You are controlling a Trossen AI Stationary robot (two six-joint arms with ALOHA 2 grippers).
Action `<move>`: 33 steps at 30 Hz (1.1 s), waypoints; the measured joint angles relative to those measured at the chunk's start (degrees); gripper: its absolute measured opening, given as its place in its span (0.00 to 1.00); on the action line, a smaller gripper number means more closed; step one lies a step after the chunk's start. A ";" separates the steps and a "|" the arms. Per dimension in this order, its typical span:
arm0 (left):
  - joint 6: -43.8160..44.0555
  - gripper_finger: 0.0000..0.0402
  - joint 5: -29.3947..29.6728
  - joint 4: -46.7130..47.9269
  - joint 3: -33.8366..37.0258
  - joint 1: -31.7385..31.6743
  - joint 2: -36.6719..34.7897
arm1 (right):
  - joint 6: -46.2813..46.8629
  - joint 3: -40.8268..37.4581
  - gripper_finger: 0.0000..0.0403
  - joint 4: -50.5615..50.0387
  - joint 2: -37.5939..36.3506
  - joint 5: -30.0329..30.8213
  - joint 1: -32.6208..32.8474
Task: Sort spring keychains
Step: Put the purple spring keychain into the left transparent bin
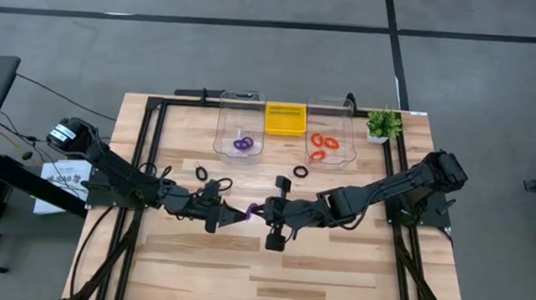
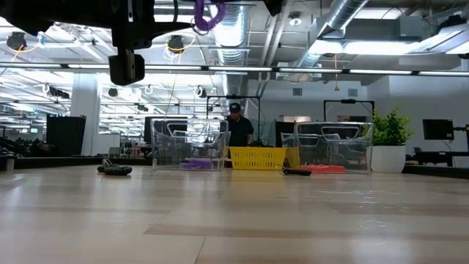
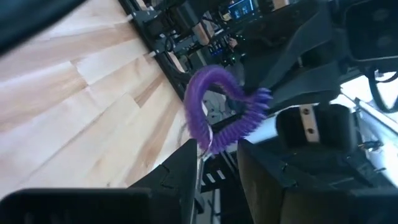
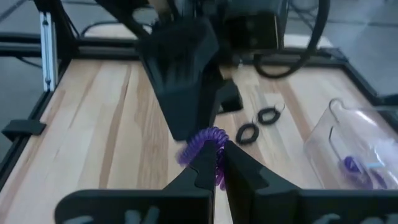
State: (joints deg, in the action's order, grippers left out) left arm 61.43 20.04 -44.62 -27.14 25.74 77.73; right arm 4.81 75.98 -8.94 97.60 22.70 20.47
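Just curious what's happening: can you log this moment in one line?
left end effector: part open at purple keychain | right end effector: grips same keychain | stage: mid-air handover

Wood, plastic and dark matt parts

The table (image 1: 335, 268) is pale wood planks, smooth with a soft shine. Near the yellow plastic mesh basket (image 1: 285, 119), two clear glossy plastic bins (image 1: 224, 128). The purple spring keychain (image 3: 221, 109) looks like ribbed coiled plastic; the gripper fingers (image 3: 180, 177) are matt black.
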 joint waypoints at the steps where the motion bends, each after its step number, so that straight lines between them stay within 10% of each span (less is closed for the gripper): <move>1: -1.07 0.28 0.01 0.00 0.00 -0.02 0.00 | -0.31 0.00 0.02 0.69 0.00 0.00 0.00; 33: -13.20 0.28 3.23 -0.63 0.00 -0.24 0.00 | 5.63 -1.29 0.02 -0.69 1.11 -5.62 -0.48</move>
State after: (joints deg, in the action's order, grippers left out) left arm 48.23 23.27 -45.25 -27.14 25.50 77.73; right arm 10.45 74.70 -9.63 98.72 17.08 19.99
